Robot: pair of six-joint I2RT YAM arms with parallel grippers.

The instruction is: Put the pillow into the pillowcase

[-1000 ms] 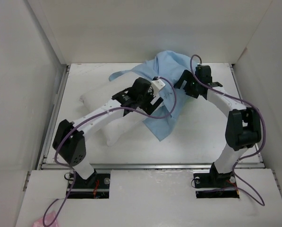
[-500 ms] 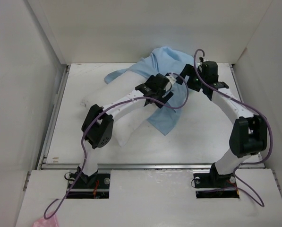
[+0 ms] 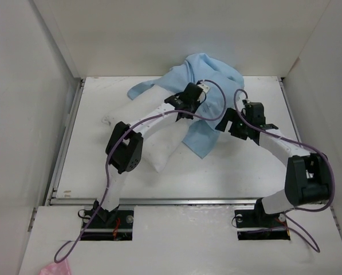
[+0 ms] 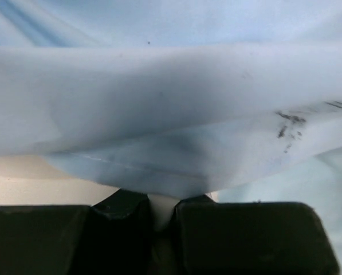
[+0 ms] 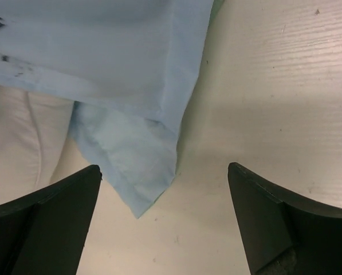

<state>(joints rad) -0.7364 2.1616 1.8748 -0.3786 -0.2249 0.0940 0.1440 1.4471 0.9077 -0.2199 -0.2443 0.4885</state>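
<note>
Left gripper (image 4: 159, 209): jaws pressed nearly together, pinching a hem fold of the pillowcase (image 4: 171, 114) over the far centre of the table (image 3: 256, 166).

Right gripper (image 5: 165, 223): jaws spread wide, gripping nothing. The pillowcase's near corner lies flat on the table between the fingers, closer to the one on the pillow's side.

The pillow (image 3: 162, 146) lies left of centre. The pillowcase covers its far right end; whether that end is inside or underneath cannot be told.
</note>
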